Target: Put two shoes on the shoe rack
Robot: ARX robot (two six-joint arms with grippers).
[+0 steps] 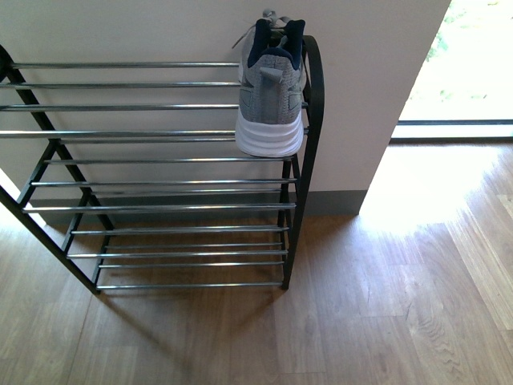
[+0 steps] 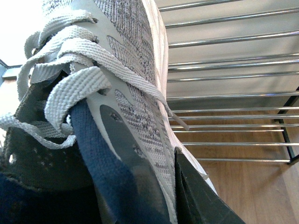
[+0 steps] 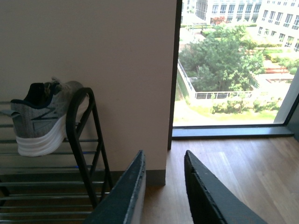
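Standing against a pale wall [image 1: 120, 24], one black-framed shoe rack [image 1: 160, 183] fills the left and middle of the front view, with several tiers of thin chrome rods. One grey knit sneaker [image 1: 271, 96] sits at the right end of the top tier, just beside the arched side frame. Its heel faces the camera, showing a dark navy collar and a thick white sole. No lettering can be read on it. Further right, wooden floor [image 1: 385, 321] runs to a bright window [image 1: 473, 64]. Neither arm shows in this view.

In the left wrist view, a second grey sneaker [image 2: 135, 102] fills most of the picture, very close to the camera. It has pale flat laces [image 2: 70, 51] and a navy tongue [image 2: 93, 158]. The left end effector [image 2: 154, 196] is clamped on this shoe, with one dark finger [image 2: 201, 200] pressed against its outer side. The rack's rods run behind it.

In the right wrist view, the right end effector [image 3: 163, 186] is spread apart and grips nothing, its two dark fingers [image 3: 126, 196] showing bare floor between them. The sneaker on the top tier appears side-on, with a dark zigzag mark on its side that forms no legible letters. Trees and buildings show through the window.
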